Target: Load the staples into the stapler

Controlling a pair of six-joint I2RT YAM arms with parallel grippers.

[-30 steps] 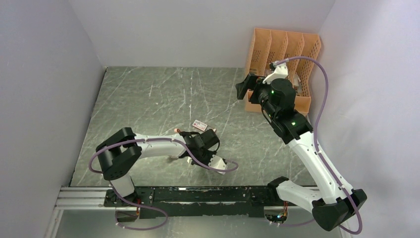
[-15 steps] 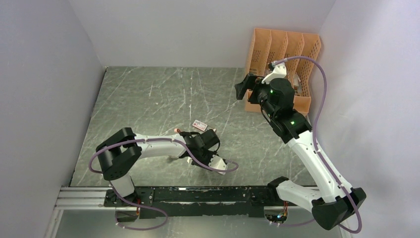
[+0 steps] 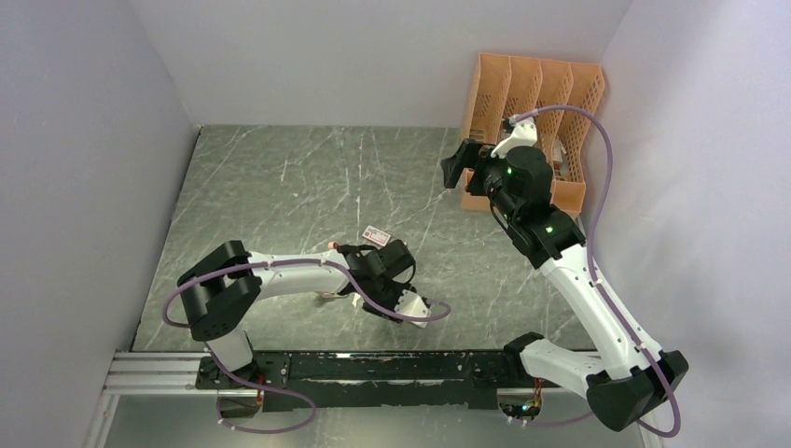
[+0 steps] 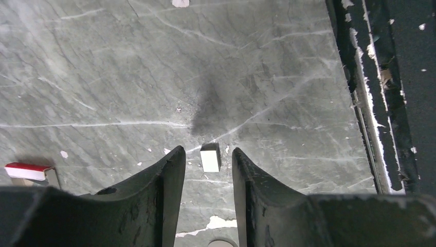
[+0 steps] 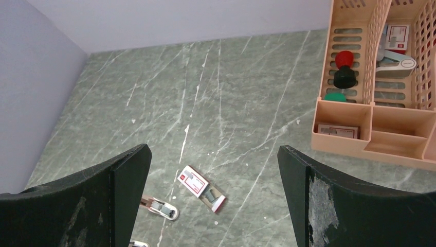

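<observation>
Your table (image 3: 280,177) is a dark grey-green slab veined in white, with small white flecks scattered across it. Just ahead of your left gripper (image 4: 206,151), in line with the gap between its fingers, a small pale block (image 4: 210,157) lies on the stone. Off to that gripper's left lies the red-and-white staple box (image 4: 25,171). Under your right gripper (image 5: 213,148) that box shows a greyish tray at one end, with a small pinkish stapler (image 5: 160,209) near it. To this gripper's right stands the orange desk organiser (image 5: 360,139).
</observation>
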